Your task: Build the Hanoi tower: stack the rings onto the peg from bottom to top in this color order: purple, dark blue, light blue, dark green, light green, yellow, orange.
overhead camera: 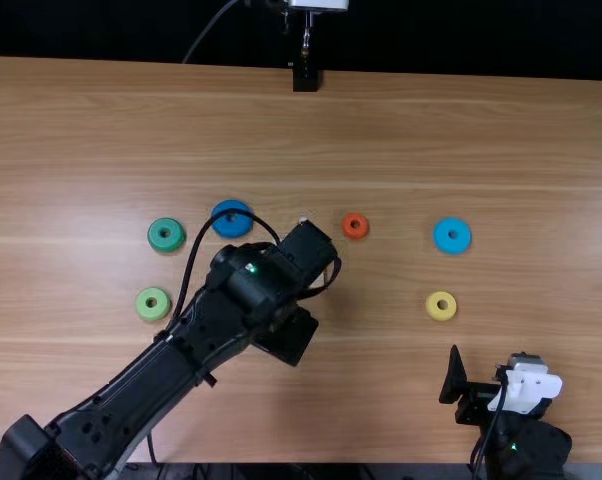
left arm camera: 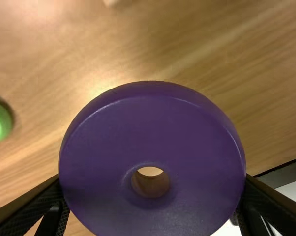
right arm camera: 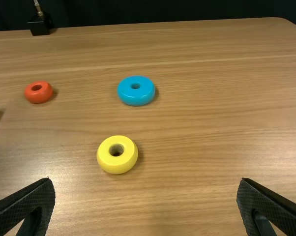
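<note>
**Purple ring held over the wood, left of the middle**

From where I stand, the purple ring is between the fingers of the left gripper. They touch its opposite sides, parted by the ring's full width. Its broad flat face points back at the wrist camera; the hole's axis runs away from the camera, with wood showing through. Being round, it has no longer side across the face.

A white piece peeks out from beneath the left arm. To the left lie the dark green ring and, nearer, the light green ring; the dark blue ring sits just beyond the arm. Right of the arm are the orange ring, the light blue ring and, nearer, the yellow ring. All these lie flat, holes up, well inside the table's edges.

At the near right, the right gripper is spread wide with nothing in its grasp, facing the far side; a broad stretch of wood lies beyond the rings to the table's far edge.
</note>
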Motion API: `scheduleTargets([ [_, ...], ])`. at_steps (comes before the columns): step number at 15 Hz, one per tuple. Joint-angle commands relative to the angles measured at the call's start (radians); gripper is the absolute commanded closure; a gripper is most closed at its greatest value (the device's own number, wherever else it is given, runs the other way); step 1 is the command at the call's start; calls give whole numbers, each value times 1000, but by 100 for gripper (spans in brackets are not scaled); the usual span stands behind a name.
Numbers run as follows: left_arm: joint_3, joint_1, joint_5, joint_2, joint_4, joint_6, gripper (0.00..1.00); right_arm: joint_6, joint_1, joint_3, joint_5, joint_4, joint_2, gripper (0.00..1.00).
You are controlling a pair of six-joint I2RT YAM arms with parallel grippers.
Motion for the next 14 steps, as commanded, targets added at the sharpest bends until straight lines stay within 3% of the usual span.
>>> scheduleTargets([
  [1, 73, 28, -17, -37, -18, -10, 86, 0, -7, -109, 0, -56, -13, 0],
  [6, 278, 83, -17, -34, -182, -10, 86, 0, -7, -107, 0, -56, -13, 0],
  [14, 536, 117, -15, 146, -189, -9, 86, 0, -7, -107, 0, -56, -13, 0],
])
